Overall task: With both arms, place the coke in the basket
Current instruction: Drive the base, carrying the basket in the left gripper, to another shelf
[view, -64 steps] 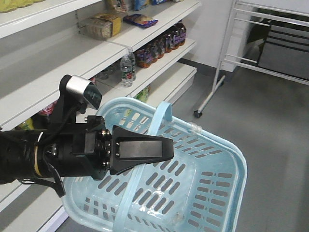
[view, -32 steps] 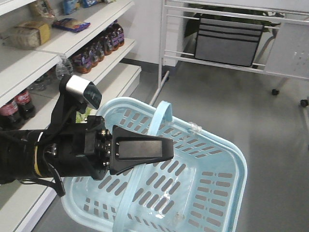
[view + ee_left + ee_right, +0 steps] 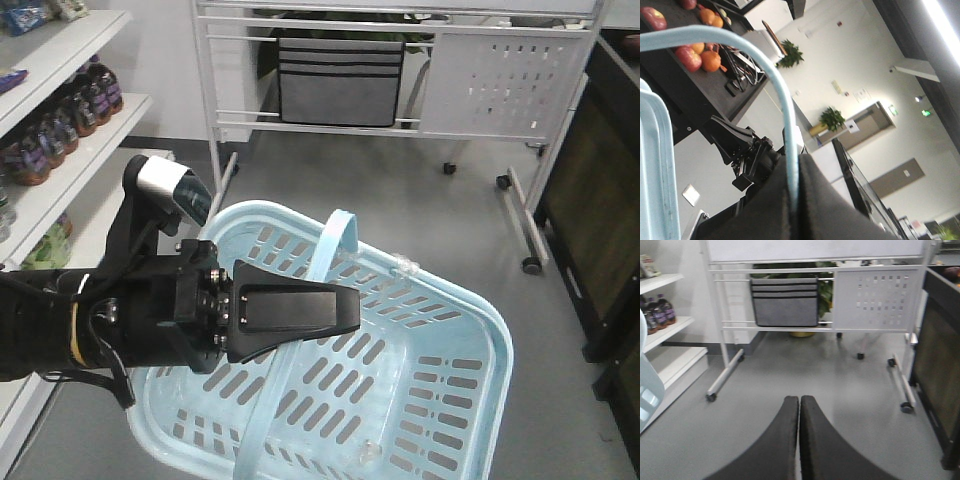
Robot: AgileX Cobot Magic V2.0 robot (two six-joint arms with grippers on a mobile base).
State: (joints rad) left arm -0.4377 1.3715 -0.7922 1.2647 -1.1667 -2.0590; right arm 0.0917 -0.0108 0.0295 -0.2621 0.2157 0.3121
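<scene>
Bottles (image 3: pixel 60 118) of dark drink are seen on the shelf (image 3: pixel 92 150) at the left. Beside it, the thin handle (image 3: pixel 335 240) of the light-blue basket (image 3: pixel 498 350) is pinched by the left gripper (image 3: pixel 345 310). The basket is held up over the grey floor (image 3: pixel 400 210). The right gripper (image 3: pixel 799 399) is pressed together, finger against finger.

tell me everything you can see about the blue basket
The basket is light-blue plastic, rectangular with rounded corners, slotted walls and bottom, and a thin hoop handle. It hangs tilted above the grey floor, with no bottles inside. The left gripper carries it, jaws pinched shut on the handle; nothing else visibly touches it.
</scene>
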